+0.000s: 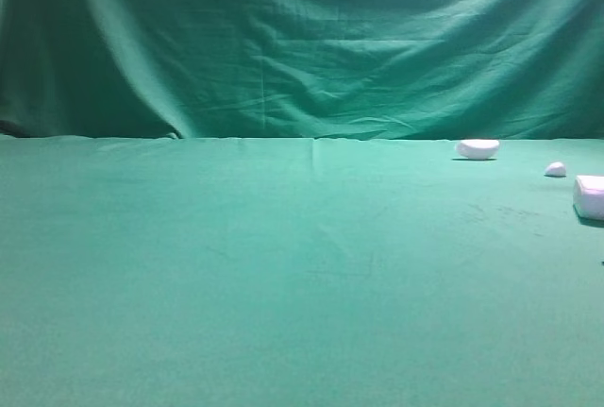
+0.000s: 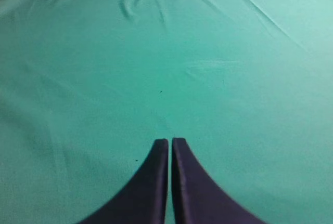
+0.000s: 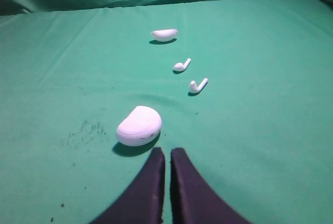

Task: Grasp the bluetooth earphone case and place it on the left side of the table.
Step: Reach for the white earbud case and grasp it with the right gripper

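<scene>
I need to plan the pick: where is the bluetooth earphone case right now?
The bluetooth earphone case lies on the green table just ahead and left of the shut right gripper, nearer than the two earbuds; in the high view it sits at the far right edge.

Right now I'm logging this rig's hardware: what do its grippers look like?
Only fingers show. The left gripper and right gripper each have two dark, near-black fingers, broad at the base and curving to narrow blunt tips. Surfaces look matte and plain; no cables or markings visible.
</scene>
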Robot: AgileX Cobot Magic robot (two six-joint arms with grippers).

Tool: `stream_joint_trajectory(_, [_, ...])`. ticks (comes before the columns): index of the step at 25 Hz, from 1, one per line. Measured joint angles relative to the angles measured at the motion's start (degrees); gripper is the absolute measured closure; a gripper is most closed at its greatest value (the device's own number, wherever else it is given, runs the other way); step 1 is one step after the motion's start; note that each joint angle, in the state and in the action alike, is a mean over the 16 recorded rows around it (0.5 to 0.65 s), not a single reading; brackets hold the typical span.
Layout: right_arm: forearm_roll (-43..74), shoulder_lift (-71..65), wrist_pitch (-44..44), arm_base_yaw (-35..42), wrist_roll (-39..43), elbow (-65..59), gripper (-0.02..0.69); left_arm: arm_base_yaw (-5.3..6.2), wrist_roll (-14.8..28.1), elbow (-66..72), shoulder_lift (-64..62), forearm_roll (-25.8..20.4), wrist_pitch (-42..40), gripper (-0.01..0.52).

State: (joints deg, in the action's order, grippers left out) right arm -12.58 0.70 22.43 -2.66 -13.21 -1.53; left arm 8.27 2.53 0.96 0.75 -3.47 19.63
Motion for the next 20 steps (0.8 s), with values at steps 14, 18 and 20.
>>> stream_joint_trajectory(14, [-1.18, 0.00, -1.48, 0.00, 0.30, -0.03, 0.665, 0.00, 0.00, 0.00, 0.00, 0.00, 0.00, 0.514])
stream_joint_trajectory(18, [-6.38, 0.00, -6.73, 0.00, 1.00, -0.07, 0.665, 0.00, 0.00, 0.00, 0.00, 0.00, 0.00, 0.514])
stream_joint_trajectory(20, [-9.49, 0.00, -9.97, 0.00, 1.15, -0.05, 0.665, 0.00, 0.00, 0.00, 0.00, 0.00, 0.00, 0.514])
